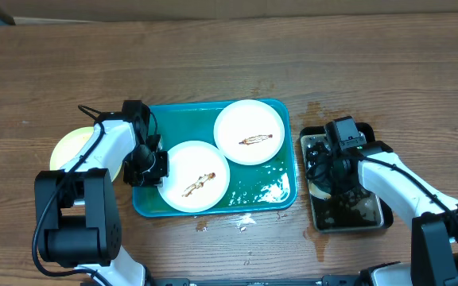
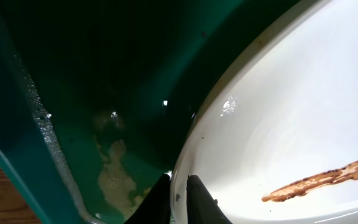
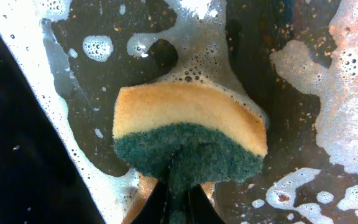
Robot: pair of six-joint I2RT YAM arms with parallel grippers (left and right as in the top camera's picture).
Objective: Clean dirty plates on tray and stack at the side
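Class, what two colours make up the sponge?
The sponge has a yellow-tan layer and a dark green layer; clearest in the right wrist view.

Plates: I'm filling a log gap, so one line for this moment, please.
left gripper shut on front white plate rim | right gripper shut on sponge | tray sudsy

Two matching arms here. The left arm (image 1: pixel 106 147) and right arm (image 1: pixel 400 184) both have smooth white shells, chunky black joints and boxy black bases (image 1: pixel 74 221). Thin black cables (image 1: pixel 88 112) loop alongside. The left gripper (image 2: pixel 178 185) and right gripper (image 3: pixel 178 188) are black too, with narrow dark fingers (image 3: pixel 159 210).
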